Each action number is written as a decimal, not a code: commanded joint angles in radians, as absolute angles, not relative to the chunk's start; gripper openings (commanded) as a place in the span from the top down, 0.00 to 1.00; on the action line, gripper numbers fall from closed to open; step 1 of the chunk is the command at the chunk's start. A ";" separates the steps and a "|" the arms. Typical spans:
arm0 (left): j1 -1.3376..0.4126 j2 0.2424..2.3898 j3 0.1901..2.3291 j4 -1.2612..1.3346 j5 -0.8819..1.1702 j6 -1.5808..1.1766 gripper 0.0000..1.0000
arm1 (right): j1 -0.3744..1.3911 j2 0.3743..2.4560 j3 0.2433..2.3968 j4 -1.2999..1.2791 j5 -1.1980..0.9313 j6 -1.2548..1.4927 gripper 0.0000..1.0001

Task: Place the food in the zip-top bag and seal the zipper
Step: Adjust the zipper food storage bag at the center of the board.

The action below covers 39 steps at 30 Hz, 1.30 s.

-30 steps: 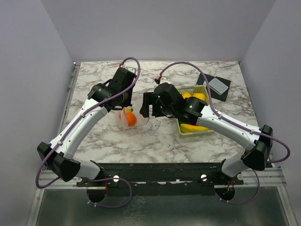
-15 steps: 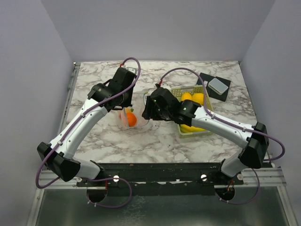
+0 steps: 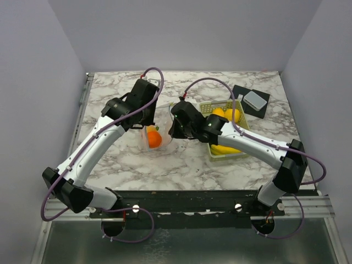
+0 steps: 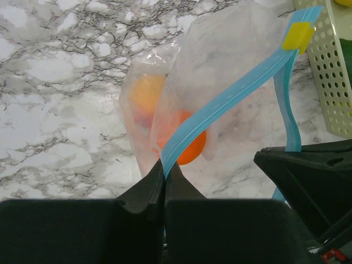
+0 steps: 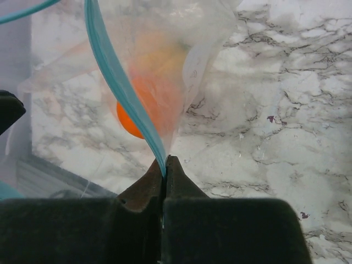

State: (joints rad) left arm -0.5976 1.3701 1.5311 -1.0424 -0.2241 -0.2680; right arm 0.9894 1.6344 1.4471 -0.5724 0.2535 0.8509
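Observation:
The clear zip-top bag [image 3: 158,127] hangs between my two grippers over the marble table, with orange food [image 3: 154,139] inside. My left gripper [image 4: 164,168] is shut on one side of the light blue zipper [image 4: 231,91], below a yellow slider tab [image 4: 300,36]. The orange food [image 4: 192,151] and a paler piece show through the bag [image 4: 220,60]. My right gripper [image 5: 165,160] is shut on the other side of the zipper [image 5: 113,69], with the orange food [image 5: 129,124] behind it. More yellow food [image 3: 225,114] lies in the basket.
The pale yellow-green perforated basket [image 3: 231,155] stands just right of the bag, under my right arm; its wall [image 4: 324,71] shows in the left wrist view. A black pad [image 3: 246,93] with a grey box [image 3: 256,99] sits at the back right.
My right gripper has moved down a little at the bag's mouth and shut on the blue zipper strip. The left gripper has kept its hold; the bag hangs at about the same height.

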 commanded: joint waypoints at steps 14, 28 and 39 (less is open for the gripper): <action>-0.603 1.239 1.520 -1.131 -0.118 -0.265 1.00 | 0.997 1.515 1.606 -0.828 0.224 0.626 0.99; -0.603 1.267 1.276 -0.885 0.006 -0.309 1.00 | 0.900 1.522 1.468 -0.817 0.091 0.609 0.99; -0.603 1.286 1.131 -0.714 0.048 -0.314 1.00 | 0.841 1.562 1.447 -0.820 0.148 0.596 0.99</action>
State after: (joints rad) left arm -0.5980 1.3613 1.0206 -0.7746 0.0151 -0.3256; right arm 0.8368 1.6173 1.3422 -0.8021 0.1139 0.6159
